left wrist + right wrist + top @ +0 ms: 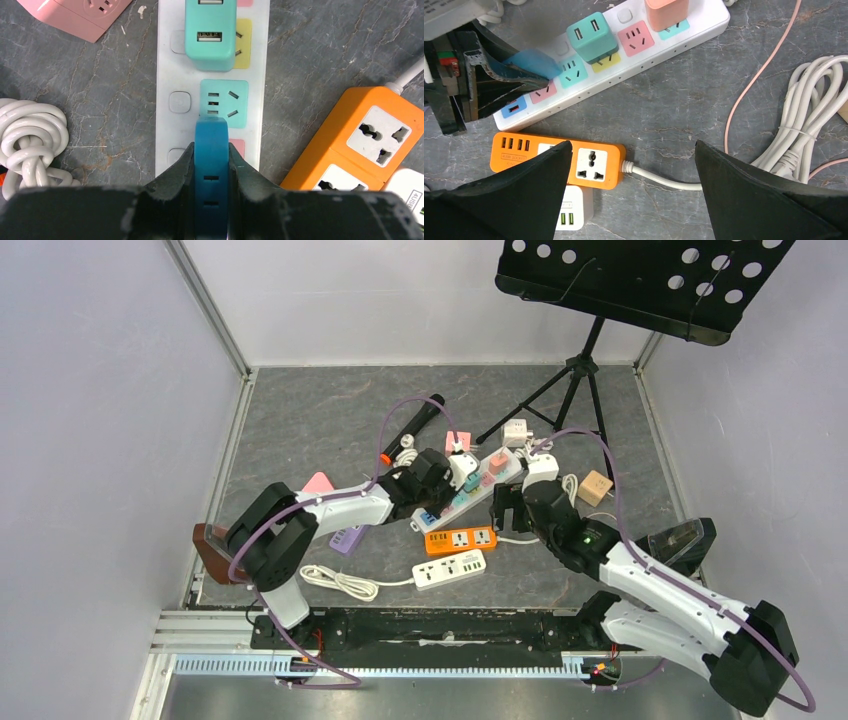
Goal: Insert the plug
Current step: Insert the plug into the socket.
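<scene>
left gripper (pixel 211 156) clamped narrow on the blue plug (pixel 211 132) | plug poised over the white strip (pixel 167 60), tip just beside the teal socket (pixel 224 97) | right gripper (pixel 633 145) gaping wide, empty, hovering above the orange strip (pixel 596 165) on the worktop (pixel 684 100)

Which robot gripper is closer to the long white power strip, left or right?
Left. The left gripper, shut on the blue plug, is right over the white power strip. The right gripper is open, off to the side above the orange power strip.
</scene>
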